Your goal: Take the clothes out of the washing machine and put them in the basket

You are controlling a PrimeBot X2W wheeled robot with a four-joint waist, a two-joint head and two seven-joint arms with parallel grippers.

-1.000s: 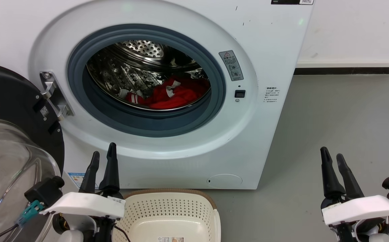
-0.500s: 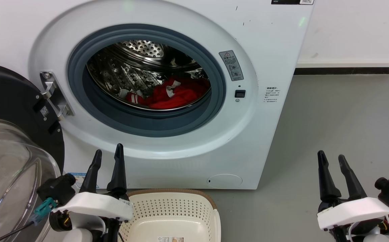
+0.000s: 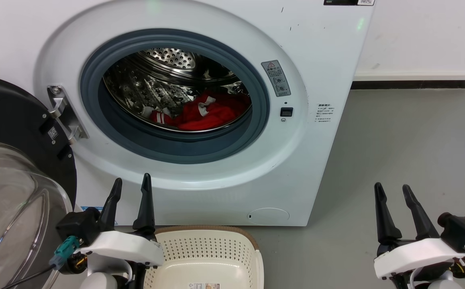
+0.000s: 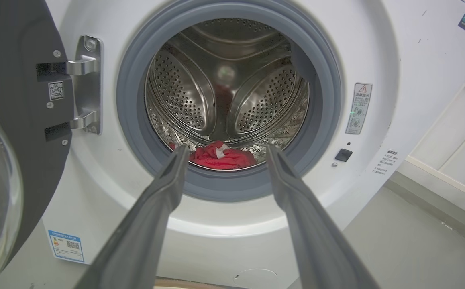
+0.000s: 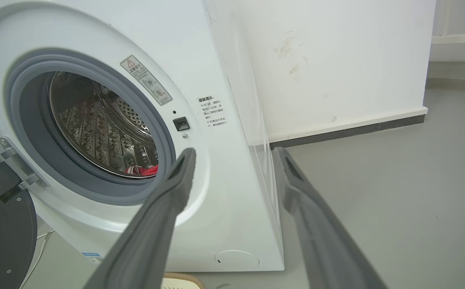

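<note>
Left gripper (image 3: 132, 178) and right gripper (image 3: 391, 186) hover low before the washing machine (image 3: 317, 60), both jaws spread and holding nothing, red clothes (image 3: 204, 116) at the drum bottom, door (image 3: 7, 116) open, basket (image 3: 204, 249) on the floor beside the left gripper.

This is a plain laundry corner in a bare indoor room. A white front-loading washing machine (image 3: 329, 60) stands on a smooth grey floor (image 3: 409, 140) beside a scuffed white wall (image 5: 337, 60) with a dark skirting strip (image 3: 413, 84). A cream laundry basket (image 3: 204, 245) sits on the floor before it.
</note>
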